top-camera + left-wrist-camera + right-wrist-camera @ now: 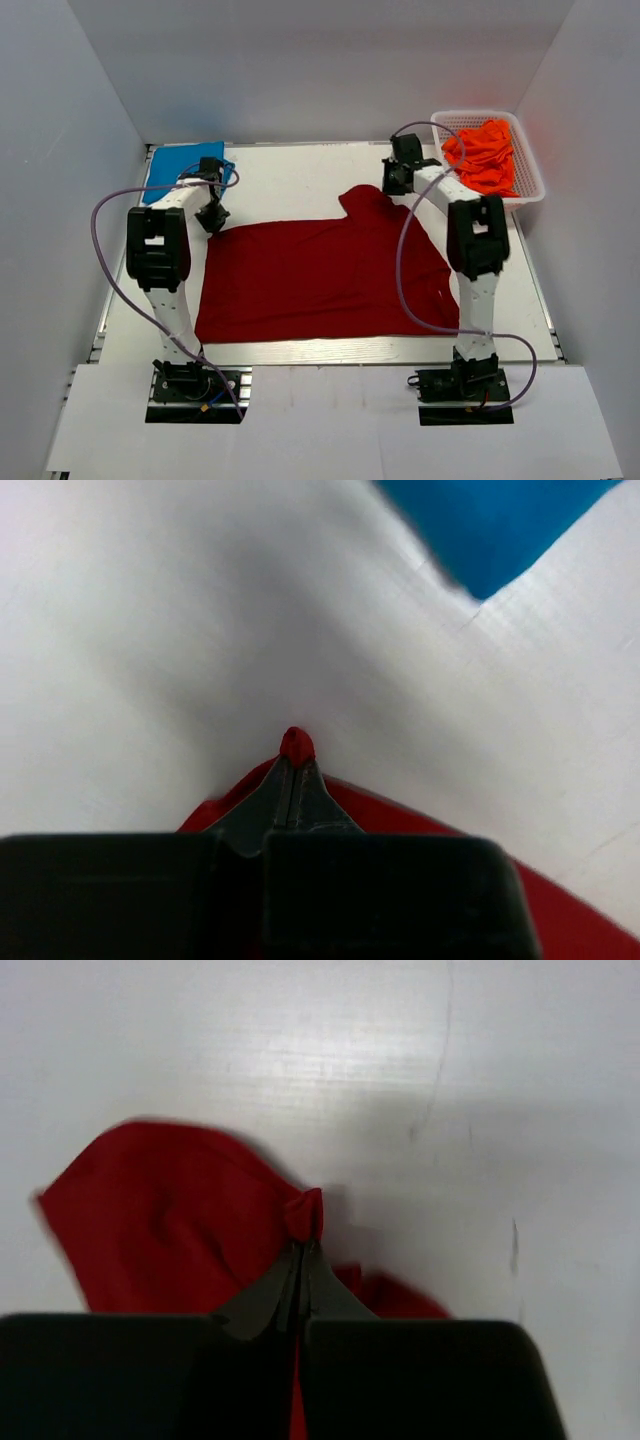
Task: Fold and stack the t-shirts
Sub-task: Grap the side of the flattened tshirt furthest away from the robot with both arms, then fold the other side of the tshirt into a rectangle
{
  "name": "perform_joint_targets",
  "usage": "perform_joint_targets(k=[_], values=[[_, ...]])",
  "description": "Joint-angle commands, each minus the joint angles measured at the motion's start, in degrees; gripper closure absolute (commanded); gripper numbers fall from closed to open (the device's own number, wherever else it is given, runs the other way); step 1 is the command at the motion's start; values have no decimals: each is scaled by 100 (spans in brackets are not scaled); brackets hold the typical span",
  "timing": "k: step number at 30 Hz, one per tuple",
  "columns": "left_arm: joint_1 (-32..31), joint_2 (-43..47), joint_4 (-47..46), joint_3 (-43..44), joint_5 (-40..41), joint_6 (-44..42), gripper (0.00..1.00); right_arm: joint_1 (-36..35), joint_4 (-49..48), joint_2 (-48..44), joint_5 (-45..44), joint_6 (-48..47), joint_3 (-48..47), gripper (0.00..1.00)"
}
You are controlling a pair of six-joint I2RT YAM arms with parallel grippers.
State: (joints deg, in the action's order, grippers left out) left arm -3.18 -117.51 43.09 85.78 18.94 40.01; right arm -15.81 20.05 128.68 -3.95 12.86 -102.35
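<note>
- Red t-shirt (320, 285) lies spread flat mid-frame, its lower hem near the table (300, 170) edge, with bare white surface above it.
- Blue t-shirt (175, 165) sits upper left; orange t-shirts (485, 155) fill the basket (535, 187) upper right.
- Left gripper (213, 220) reaches up-frame, fingers pressed together, pinching the shirt's upper-left corner.
- Right gripper (388, 188) pinches the upper-right sleeve likewise.

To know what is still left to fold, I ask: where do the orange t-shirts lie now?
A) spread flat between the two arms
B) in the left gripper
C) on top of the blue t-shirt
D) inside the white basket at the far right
D: the orange t-shirts are heaped inside the white basket at the far right corner of the table.
</note>
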Motion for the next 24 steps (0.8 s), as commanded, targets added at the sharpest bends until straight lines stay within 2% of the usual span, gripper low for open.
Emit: perform_joint_targets(k=[1, 2, 3, 7, 9, 10, 12, 13, 18, 22, 23, 24], values=[[-51, 878, 296, -402, 198, -72, 100, -71, -729, -1607, -265, -135, 872, 100], [-51, 1010, 244, -526, 198, -72, 100, -80, -731, -1818, -247, -109, 1501, 100], [-51, 1290, 244, -640, 198, 32, 100, -88, -714, -2490, -247, -48, 1698, 100], [-51, 1906, 384, -1149, 338, 261, 100, -176, -432, -4101, -300, 128, 2964, 100], [-51, 2135, 550, -1282, 400, 357, 100, -220, -301, -4560, -309, 330, 3744, 100], [-51, 2214, 551, -1413, 243, 411, 100, -229, -74, -5302, -335, 383, 4079, 100], [-51, 2539, 621, -1607, 93, 499, 100, -255, 181, -5633, -335, 559, 4519, 100], [-51, 2645, 700, -1799, 92, 560, 100, -256, 287, -6209, -335, 646, 4783, 100], [18, 3287, 1245, -2416, 461, 1008, 100, -308, 1164, -7531, -159, 849, 5627, 100], [19, 3656, 1580, -2908, 462, 1185, 100, -352, 1747, -8174, 25, 1253, 6146, 100], [19, 3657, 1580, -2978, 305, 1185, 84, -361, 1835, -8488, 25, 1376, 6330, 100], [19, 3657, 1640, -3118, 242, 1185, 75, -344, 2036, -8570, -1, 1464, 6419, 100]])
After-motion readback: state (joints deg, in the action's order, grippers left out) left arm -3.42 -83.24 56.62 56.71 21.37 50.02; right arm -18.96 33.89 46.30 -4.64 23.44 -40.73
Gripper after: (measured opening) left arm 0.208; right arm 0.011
